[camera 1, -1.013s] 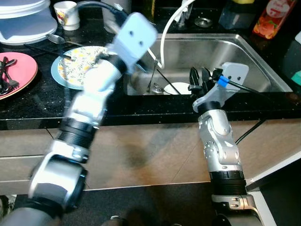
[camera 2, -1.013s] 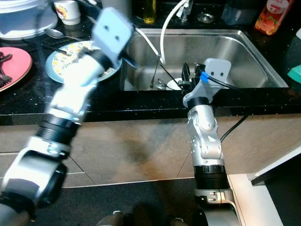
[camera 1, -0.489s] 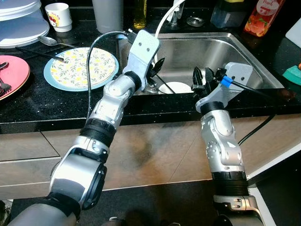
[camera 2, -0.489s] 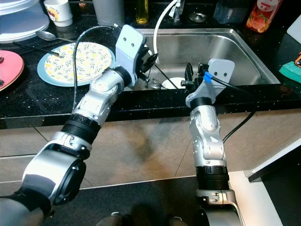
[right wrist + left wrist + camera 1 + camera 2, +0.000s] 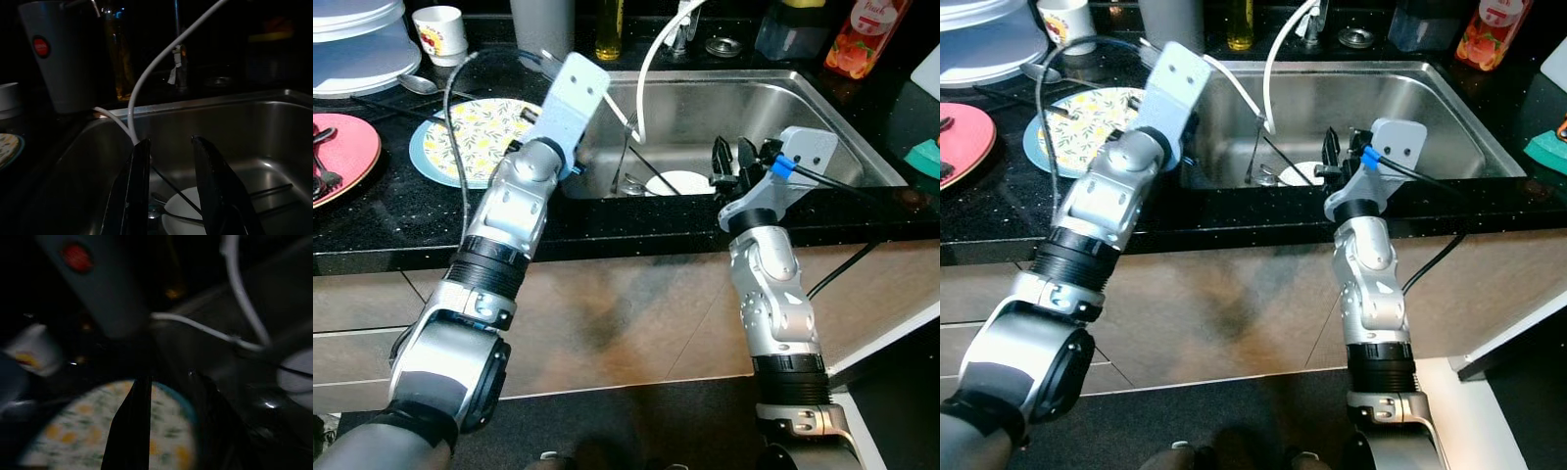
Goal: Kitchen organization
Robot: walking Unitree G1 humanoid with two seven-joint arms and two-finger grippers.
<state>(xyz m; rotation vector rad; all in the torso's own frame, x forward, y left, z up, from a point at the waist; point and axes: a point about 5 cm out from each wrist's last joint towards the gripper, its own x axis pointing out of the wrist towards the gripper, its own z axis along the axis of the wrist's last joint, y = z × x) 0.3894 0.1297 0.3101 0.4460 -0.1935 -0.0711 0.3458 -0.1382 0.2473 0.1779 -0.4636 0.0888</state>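
A blue-rimmed floral plate (image 5: 470,137) lies on the black counter left of the steel sink (image 5: 754,103). My left gripper (image 5: 171,382) hangs over that plate's sink-side edge, open, with nothing between its fingers. A white dish (image 5: 683,183) and some cutlery lie at the bottom of the sink. Over the sink's front rim my right gripper (image 5: 729,162) stands open and empty, pointing into the basin. A pink plate (image 5: 347,147) carrying black forks sits at the far left.
A white hose (image 5: 644,78) curves from the tap into the sink. Behind the plates stand a white cup (image 5: 443,34), a grey tumbler (image 5: 543,20), stacked white containers (image 5: 362,49) and an oil bottle (image 5: 610,24). A red bottle (image 5: 862,39) and teal sponge (image 5: 928,157) are at right.
My left arm has swung left from the sink's left rim to above the floral plate's edge. The right arm has stayed where it was.
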